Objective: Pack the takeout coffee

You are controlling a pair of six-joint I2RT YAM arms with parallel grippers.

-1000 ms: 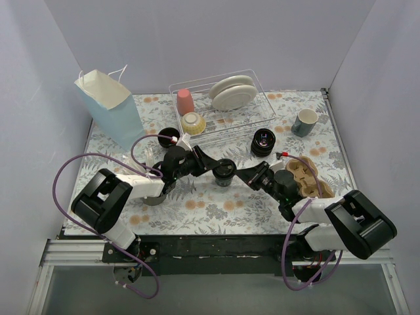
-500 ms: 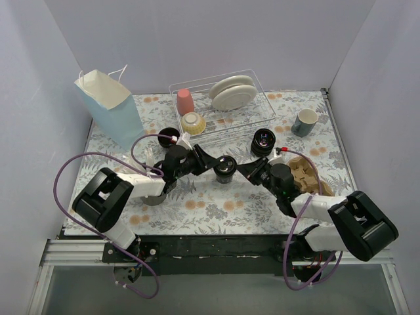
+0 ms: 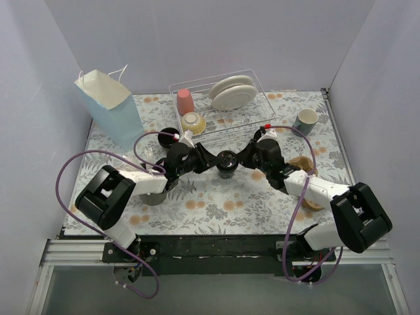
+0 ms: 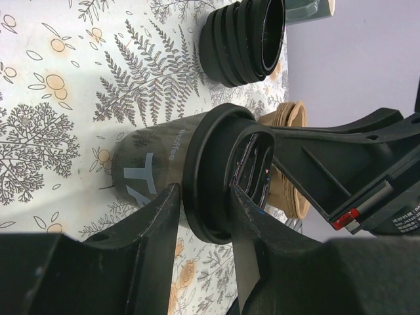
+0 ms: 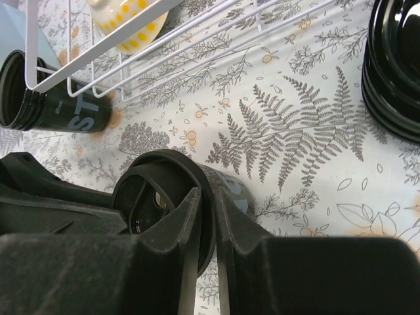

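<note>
Left gripper (image 4: pixel 203 202) is clamped on the cup (image 4: pixel 154 167), mid-table (image 3: pixel 216 205) in front of the rack (image 3: pixel 257 111). The right gripper (image 5: pixel 207 205) pinches the rim of its lid (image 5: pixel 154 180). I judge the cup light, thin-walled and crushable, with a slick lid, so I'd grip the body under the rim. It's black, with pale lettering.

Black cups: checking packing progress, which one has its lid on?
The mid-table cup in the left gripper: a black lid caps it. The nested cups left of the rack and the stack before it are open.
</note>
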